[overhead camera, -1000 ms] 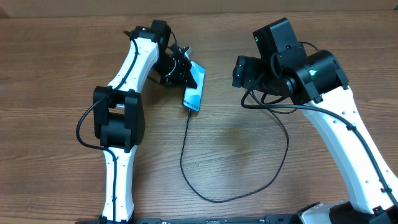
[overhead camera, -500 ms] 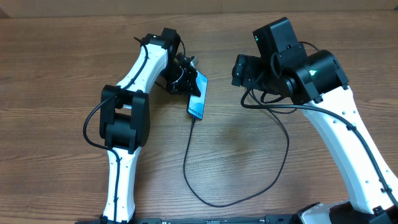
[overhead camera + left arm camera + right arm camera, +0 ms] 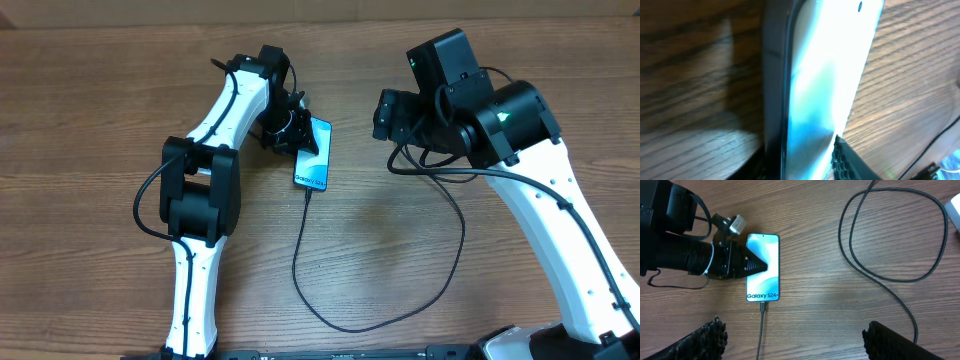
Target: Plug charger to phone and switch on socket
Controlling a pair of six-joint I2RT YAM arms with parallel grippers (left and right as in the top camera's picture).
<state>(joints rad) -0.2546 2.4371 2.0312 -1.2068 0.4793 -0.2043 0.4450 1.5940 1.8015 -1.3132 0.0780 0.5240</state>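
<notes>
Flatter than a moment ago, slim blue-screened smartphone (image 3: 313,154) on wooden table (image 3: 100,120), left arm (image 3: 215,110) stretched forward, left gripper (image 3: 297,136) at its long edge, one fingertip (image 3: 757,265) over screen, letting go, right gripper (image 3: 792,330) spread wide.

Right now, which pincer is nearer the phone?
Left. The left pincer is letting go of the phone at its long edge; the right pincer hangs open, well apart, beyond its other side.

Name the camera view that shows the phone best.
Right wrist: the phone shows nearly whole, screen up, text readable, the charger at its short edge. Overhead shows the phone small, partly under the left gripper. Left wrist shows only a blurred, glaring close-up.
</notes>
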